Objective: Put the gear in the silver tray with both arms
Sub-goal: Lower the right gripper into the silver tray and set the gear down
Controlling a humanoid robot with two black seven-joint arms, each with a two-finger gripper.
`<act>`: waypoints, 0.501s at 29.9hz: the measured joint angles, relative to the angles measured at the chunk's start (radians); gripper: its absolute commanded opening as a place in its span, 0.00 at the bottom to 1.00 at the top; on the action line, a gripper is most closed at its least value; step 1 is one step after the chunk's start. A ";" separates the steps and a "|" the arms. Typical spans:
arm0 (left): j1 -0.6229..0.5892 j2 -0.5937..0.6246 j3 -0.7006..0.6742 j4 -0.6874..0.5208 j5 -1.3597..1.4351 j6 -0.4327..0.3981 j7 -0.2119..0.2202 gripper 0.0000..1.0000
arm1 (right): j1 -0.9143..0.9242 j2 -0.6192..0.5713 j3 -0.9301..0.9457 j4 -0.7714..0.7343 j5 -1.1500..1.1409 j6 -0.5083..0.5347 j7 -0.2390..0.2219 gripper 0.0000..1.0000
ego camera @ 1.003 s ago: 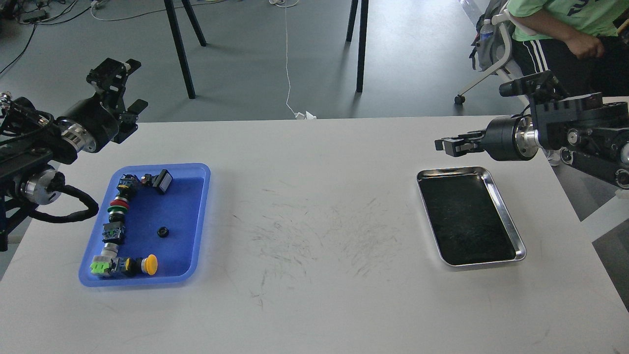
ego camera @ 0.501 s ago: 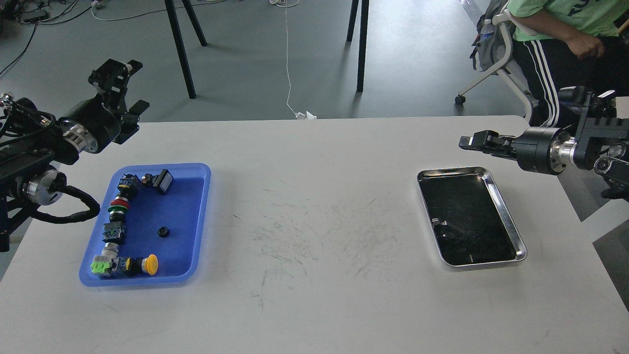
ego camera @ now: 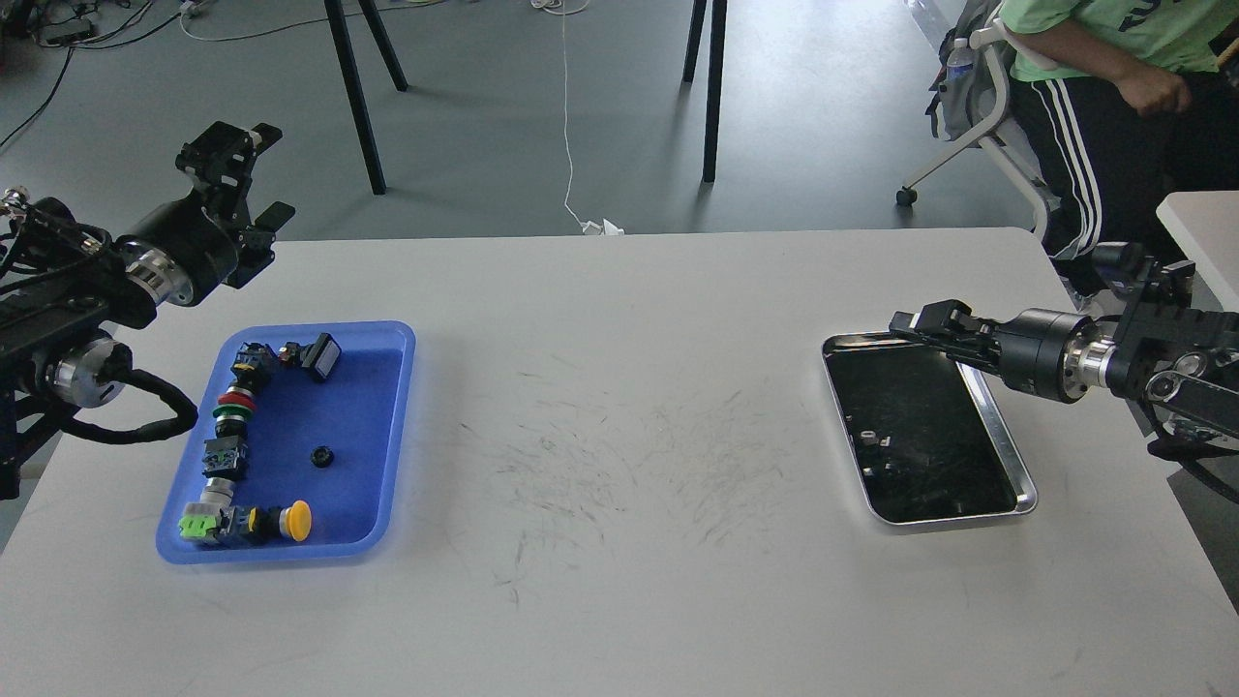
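The gear (ego camera: 321,456) is a small black ring lying in the middle of the blue tray (ego camera: 387,426) on the left. My left gripper (ego camera: 247,179) hangs above the table's far left corner, behind the blue tray, with its fingers spread open and nothing between them. The silver tray (ego camera: 1009,457), with its dark scuffed floor, sits on the right. My right gripper (ego camera: 915,327) reaches in from the right, low over the silver tray's far rim. Its dark fingers overlap from this side, so I cannot tell them apart.
The blue tray also holds several push-button switches (ego camera: 232,411) along its left and front sides, one with a yellow cap (ego camera: 296,520). A seated person (ego camera: 1103,77) is beyond the table's far right corner. Black stand legs (ego camera: 711,87) rise from the floor behind.
My right arm has dropped and swung, its gripper going from above the table behind the silver tray down to the tray's far rim. The left arm has barely moved.
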 measured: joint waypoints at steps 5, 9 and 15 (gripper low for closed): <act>0.004 0.000 0.000 0.004 0.000 0.000 0.000 0.98 | -0.018 0.001 0.003 -0.004 0.000 -0.001 0.000 0.07; 0.005 0.000 0.000 0.005 0.000 0.000 0.000 0.98 | -0.053 0.004 0.003 -0.010 0.000 -0.001 0.000 0.08; 0.005 -0.001 0.000 0.005 -0.001 0.000 0.000 0.98 | -0.084 0.012 0.003 -0.027 -0.003 -0.001 0.000 0.09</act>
